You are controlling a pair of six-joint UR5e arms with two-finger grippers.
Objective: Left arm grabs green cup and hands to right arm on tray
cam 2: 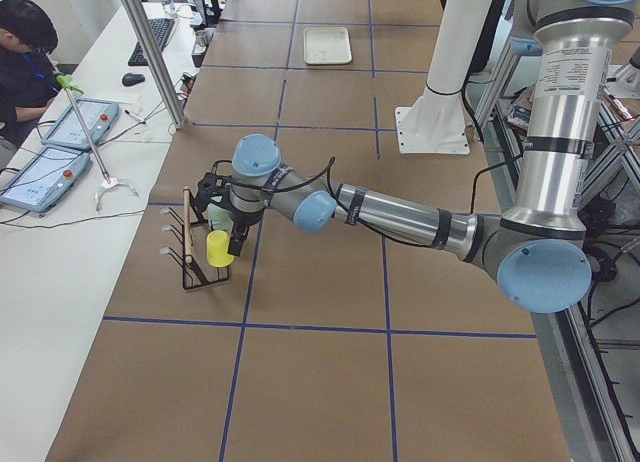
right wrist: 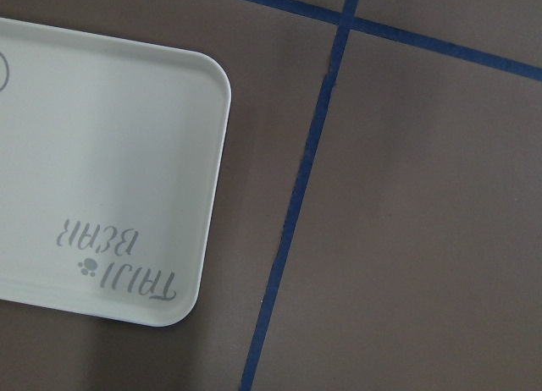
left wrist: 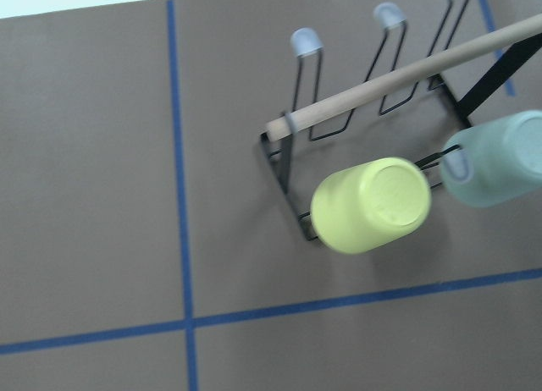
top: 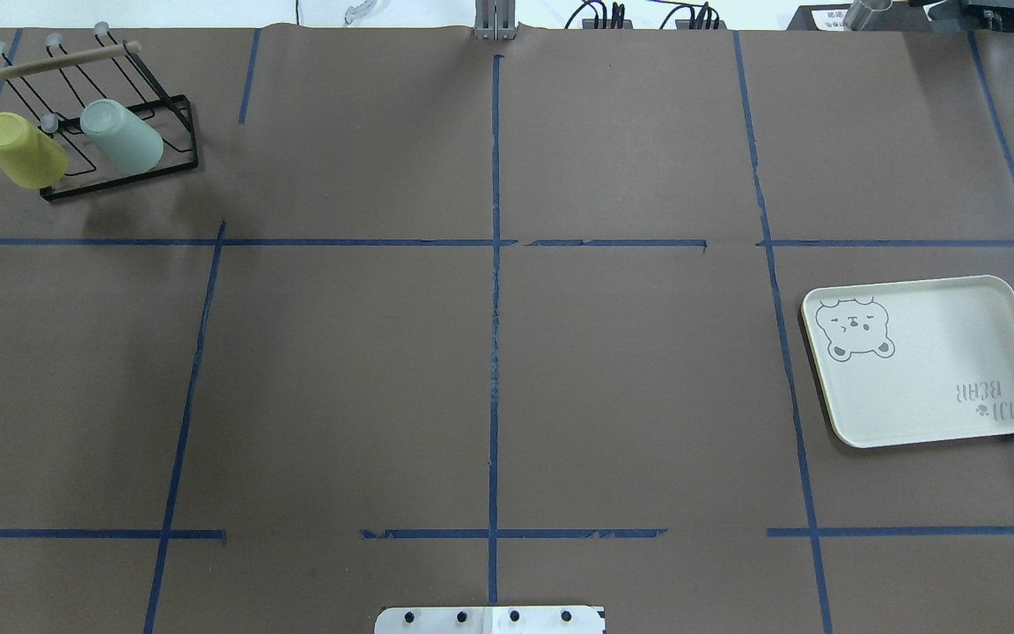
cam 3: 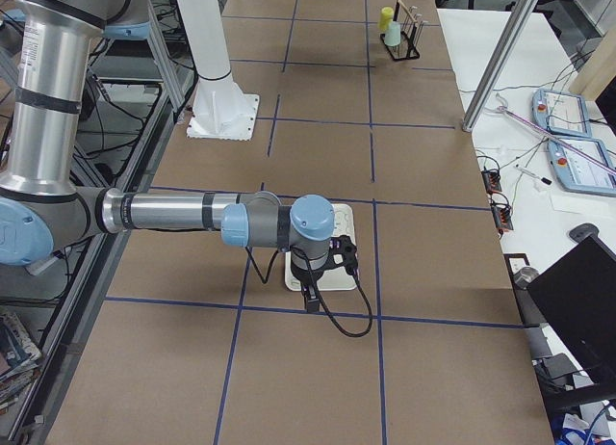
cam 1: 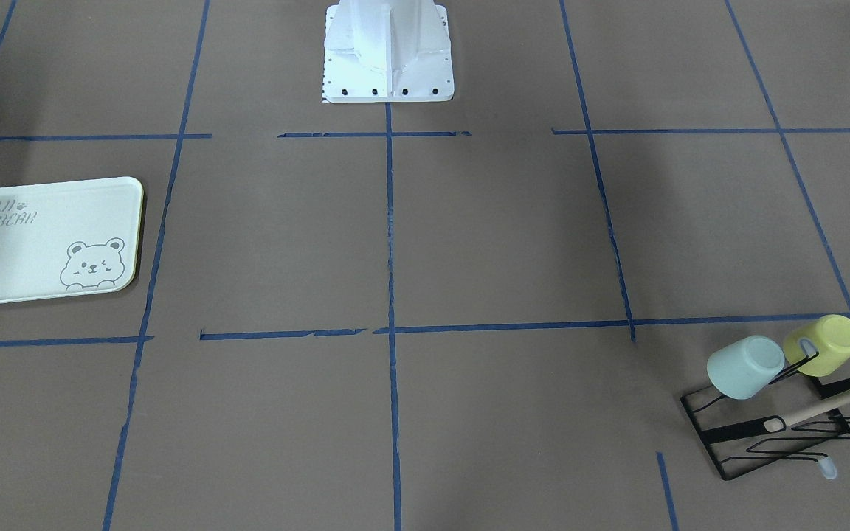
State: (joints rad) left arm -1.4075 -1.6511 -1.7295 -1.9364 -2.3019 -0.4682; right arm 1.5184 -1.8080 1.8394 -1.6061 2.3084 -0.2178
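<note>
Left arm [cam 2: 400,217]: upper link hangs straight down to a low elbow. The forearm reaches out flat over the worktop [cam 1: 506,243] to the black wire rack [cam 1: 735,430]. The wrist is bent so the left pincer [cam 2: 228,232] points down at the cups. Only the side view shows it; the jaws stand wide apart and hold nothing.

Right arm [cam 3: 173,214]: same shape, forearm level, wrist turned down. The right pincer [cam 3: 310,296] hangs over the near edge of the tray [cam 1: 26,251]. Its jaws are wide open and empty too.

Green cup [cam 1: 744,367]: on the rack at the robot's left far corner, slid mouth-down and tilted over a prong, base outward. The yellow-green cup [cam 1: 823,344] sits the same way just beside it. A wooden dowel [cam 1: 831,402] runs across the rack top.

The tray lies flat at the robot's right end, well apart from the rack.

Writing: grey "TAIJI BEAR" with a small paw mark in one tray corner; a winking bear drawing [cam 1: 93,264] in the opposite corner. Cups plain.
</note>
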